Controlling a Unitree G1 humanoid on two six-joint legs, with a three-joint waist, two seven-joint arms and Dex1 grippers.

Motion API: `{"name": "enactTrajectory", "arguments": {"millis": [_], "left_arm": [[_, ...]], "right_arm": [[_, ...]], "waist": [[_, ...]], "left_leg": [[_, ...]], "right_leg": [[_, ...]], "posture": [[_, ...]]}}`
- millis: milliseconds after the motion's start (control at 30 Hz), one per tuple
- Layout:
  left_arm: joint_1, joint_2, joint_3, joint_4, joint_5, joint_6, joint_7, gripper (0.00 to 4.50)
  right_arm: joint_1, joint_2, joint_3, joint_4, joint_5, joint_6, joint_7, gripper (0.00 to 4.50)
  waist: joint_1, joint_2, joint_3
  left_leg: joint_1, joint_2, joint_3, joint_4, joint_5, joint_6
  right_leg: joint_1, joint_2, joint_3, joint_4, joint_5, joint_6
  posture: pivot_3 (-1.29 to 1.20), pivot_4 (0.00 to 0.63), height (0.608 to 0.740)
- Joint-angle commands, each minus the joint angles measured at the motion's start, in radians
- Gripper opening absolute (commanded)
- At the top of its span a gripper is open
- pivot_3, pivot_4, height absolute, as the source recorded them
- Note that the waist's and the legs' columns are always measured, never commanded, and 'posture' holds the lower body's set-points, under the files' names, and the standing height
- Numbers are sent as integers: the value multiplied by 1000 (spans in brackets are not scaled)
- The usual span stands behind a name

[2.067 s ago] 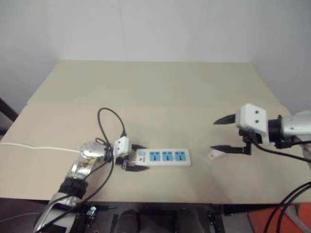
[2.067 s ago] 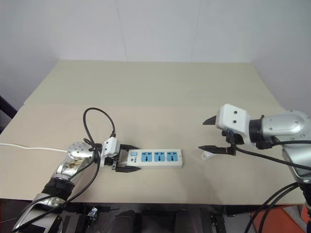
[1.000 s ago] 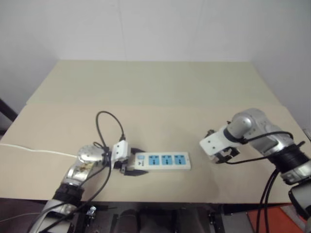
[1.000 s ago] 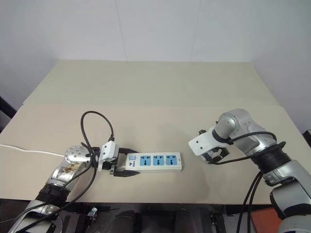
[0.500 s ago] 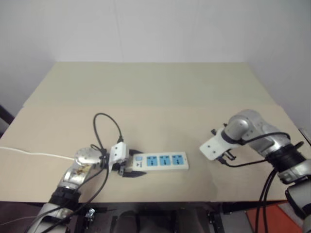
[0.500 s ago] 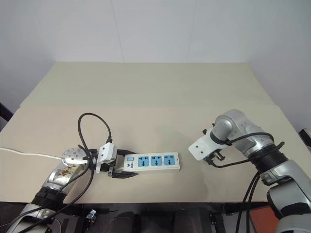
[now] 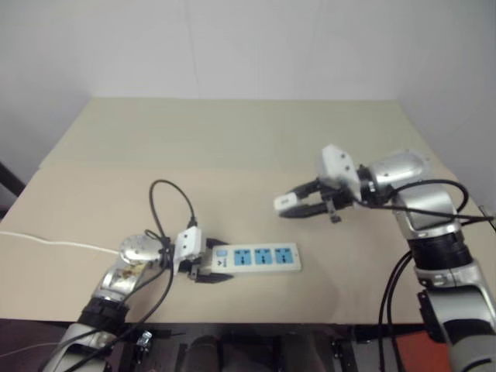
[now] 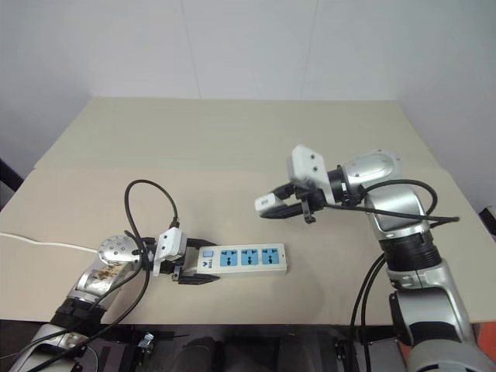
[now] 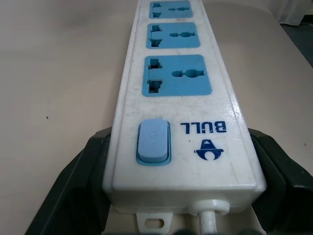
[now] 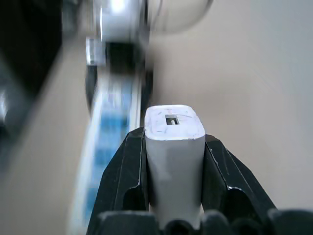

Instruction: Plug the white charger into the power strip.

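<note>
The power strip (image 7: 260, 258) lies flat near the table's front edge, its three blue sockets facing up. My left gripper (image 7: 221, 260) is shut on its switch end, one black finger (image 9: 83, 181) pressed to each long side. The white charger (image 8: 263, 203) hangs in the air above and just behind the strip's right half. My right gripper (image 8: 271, 206) is shut on it and points left. In the right wrist view the charger (image 10: 173, 147) stands clamped between the two fingers (image 10: 124, 171), with the strip blurred beyond it.
A thin white cord (image 7: 54, 242) runs from the left arm's side off the table's left edge. A black cable loop (image 7: 174, 201) rises above the left wrist. The beige table (image 7: 232, 147) reaches back to a white wall.
My right gripper closed on the charger down on the table, then lifted it and swung left, turning to point left above the strip. The left gripper and the strip stayed put.
</note>
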Motion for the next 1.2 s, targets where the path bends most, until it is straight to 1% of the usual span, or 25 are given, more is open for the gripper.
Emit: {"name": "enactTrajectory", "arguments": {"millis": [33, 133, 200, 267, 333, 433, 567, 667, 967, 1200], "left_arm": [[-14, 16, -6, 31, 19, 1, -5, 3312], [-32, 21, -4, 50, 20, -3, -14, 3312], [-39, 25, -3, 57, 21, -6, -20, 3312], [-43, 29, -2, 62, 20, -8, -26, 3312], [-46, 33, -1, 66, 20, -9, -30, 3312], [-48, 39, 0, 65, 20, -8, -35, 3312], [-49, 44, 2, 66, 19, -6, -39, 3312], [-50, 46, 2, 73, 20, -11, -41, 3312], [-50, 41, -4, 72, 19, -10, -41, 3312], [-53, 36, -7, 70, 19, -7, -41, 3312]], "right_arm": [[92, 65, -21, -91, 61, 32, -125, 1136], [164, 132, 16, -108, 35, -20, -209, 1136], [205, 169, 50, -87, 2, -108, -234, 1136], [241, 227, 55, -65, 4, -185, -272, 1136], [248, 252, 84, -43, 7, -192, -267, 1136], [261, 272, 128, -13, -12, -243, -261, 1136], [256, 286, 156, 31, -10, -249, -260, 1136], [248, 286, 180, 73, -40, -298, -257, 1136], [221, 319, 194, 143, -46, -319, -273, 1136], [201, 345, 200, 159, -44, -306, -283, 1136]], "waist": [[1, 0, 0], [-2, 0, 0], [-4, 0, 0], [-6, 0, 0], [-9, 0, 0], [-12, 0, 0], [-14, 0, 0], [-14, 0, 0], [-15, 0, 0], [-15, 0, 0]], "left_leg": [[0, 0, 0, 0, 0, 0], [0, -1, 1, 0, 0, 0], [0, -1, 1, 0, 0, 0], [0, 0, 0, 0, 0, 0], [-1, 0, 0, 0, 0, 0], [-1, 0, 0, 0, 0, 0], [-1, 0, 0, 0, 0, 0], [-1, 0, 0, 0, 0, 0], [-1, 0, 0, 0, 0, 0], [-1, 0, 0, 0, 0, 0]], "right_leg": [[0, 0, 0, 0, 0, 0], [-1, 0, 1, 2, 0, 0], [-1, 0, 1, 2, 0, 0], [-1, 1, 1, 1, 0, 1], [-1, 1, 1, 1, 0, 1], [-1, 1, 1, 1, 0, 1], [-2, 1, 1, 1, 0, 1], [-2, 1, 1, 1, 0, 1], [-2, 1, 1, 1, 0, 1], [-2, 2, 1, 1, 0, 1]], "posture": [[0, 150, 740], [0, 150, 740], [0, 150, 740], [0, 150, 740], [0, 150, 740], [0, 150, 740], [0, 150, 740], [0, 150, 740], [0, 150, 740], [0, 150, 740]]}}
